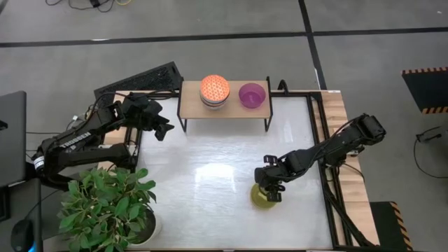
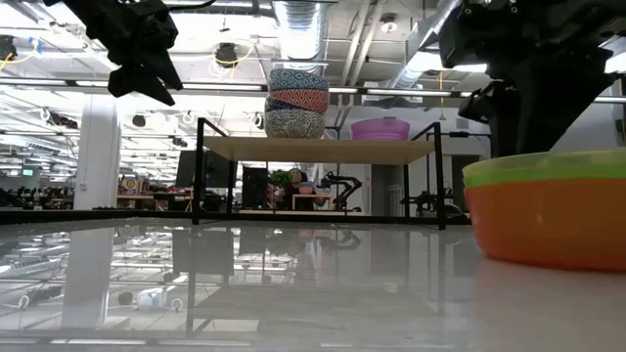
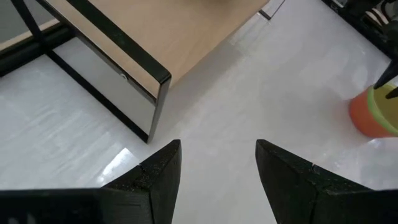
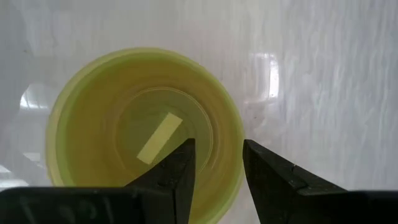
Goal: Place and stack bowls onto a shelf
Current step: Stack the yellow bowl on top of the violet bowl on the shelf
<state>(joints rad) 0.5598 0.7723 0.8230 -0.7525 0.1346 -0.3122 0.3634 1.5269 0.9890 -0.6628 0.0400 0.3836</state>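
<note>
**A:** Right, where are the bowls?

**B:** Two are nested on the white table (image 1: 210, 210), lower right of the overhead frame: an olive-yellow bowl (image 1: 264, 197) sitting inside an orange bowl (image 2: 548, 227), whose side only shows from table level. On the shelf (image 1: 224, 110), upper centre, there's a stack of patterned bowls (image 1: 214, 91) toward its left end and the purple bowl (image 1: 252, 94) beside it, apart from the stack.

**B:** I've got the right gripper (image 4: 217, 163) directly above the olive-yellow bowl, fingers parted and straddling the rim on one side, one finger inside and one outside. It isn't clenched on anything yet, as far as I can see.

**A:** Why the rim?

**B:** My judgement: a thin wall is the only thing these fingers can pinch on a round bowl. The risk is lifting just the inner bowl, or dragging both.

**A:** And the left?

**B:** The left gripper (image 3: 217, 165) waits released, holding nothing, off the shelf's left end in the upper left of the overhead frame, near the corner leg.

**A:** Room to move?

**B:** The middle of the table between bowls and shelf is bare. A potted plant (image 1: 108, 206) fills the lower left, well away. On the plank, the spare room is at the left edge; otherwise I stack upward.
</note>
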